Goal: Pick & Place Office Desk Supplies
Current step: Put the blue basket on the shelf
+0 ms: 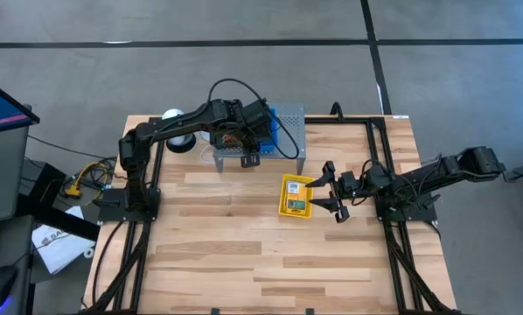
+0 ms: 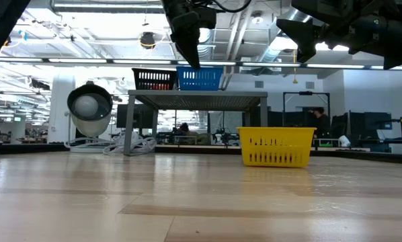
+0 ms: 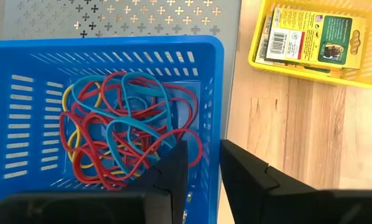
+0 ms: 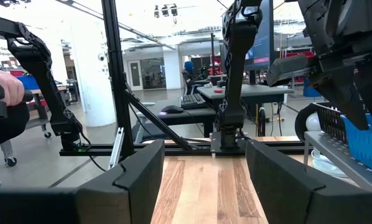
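A blue basket (image 3: 105, 124) stands on the grey perforated shelf (image 1: 289, 122) at the table's far middle. In it lie tangled rubber bands (image 3: 120, 127), red, blue and yellow. My left gripper (image 3: 203, 149) hangs just above the basket's right wall, pointing steeply down and open, with nothing between its fingers; in the low view, my left gripper (image 2: 193, 57) is over the basket (image 2: 199, 77). A yellow basket (image 1: 296, 196) on the table holds yellow-and-green crayon boxes (image 3: 310, 38). My right gripper (image 1: 330, 192) waits open just right of it, held level.
A black basket (image 2: 154, 78) sits beside the blue one on the shelf. A white cylinder with a dark end (image 1: 176, 131) lies at the far left of the table. The near half of the wooden table (image 1: 244, 262) is bare boards.
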